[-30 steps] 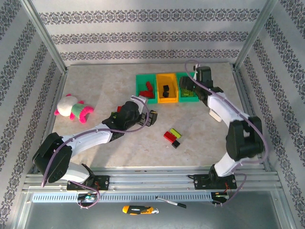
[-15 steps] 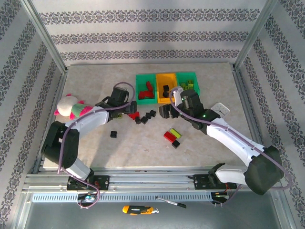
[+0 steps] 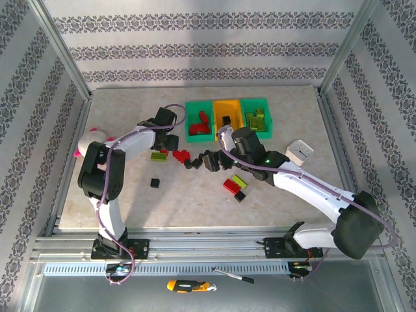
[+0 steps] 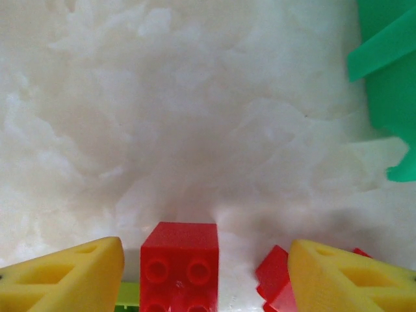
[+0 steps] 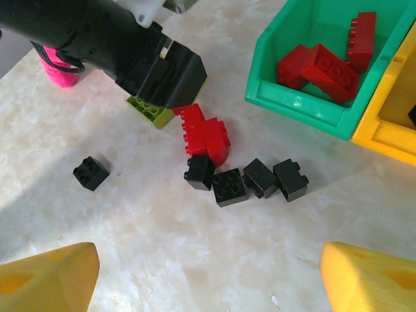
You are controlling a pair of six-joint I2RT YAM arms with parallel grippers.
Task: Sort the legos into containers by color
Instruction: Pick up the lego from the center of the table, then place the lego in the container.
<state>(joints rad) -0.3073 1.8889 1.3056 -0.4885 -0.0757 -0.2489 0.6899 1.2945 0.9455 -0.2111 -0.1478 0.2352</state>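
From above, the three bins (image 3: pixel 227 102) sit in a row at the table's (image 3: pixel 130 104) far edge, right of its middle, with red bricks (image 3: pixel 201 123) in the left green one; the left gripper (image 3: pixel 172 147) hangs low just to the left of that bin, over loose red bricks (image 3: pixel 181 155), a lime brick (image 3: pixel 158 155) just beside it; the right gripper (image 3: pixel 206 160) is near, by a line of black bricks (image 3: pixel 193 163); a clock (image 3: pixel 300 151) lies toward the right edge; in the left wrist view the yellow fingers (image 4: pixel 65 276) stand half-spread either side of a red brick (image 4: pixel 180 263), gaps on both sides, gripping nothing; in the right wrist view its own fingers (image 5: pixel 45 279) are wide apart and hold nothing, above the four black bricks and a lone black brick (image 5: pixel 91 172).
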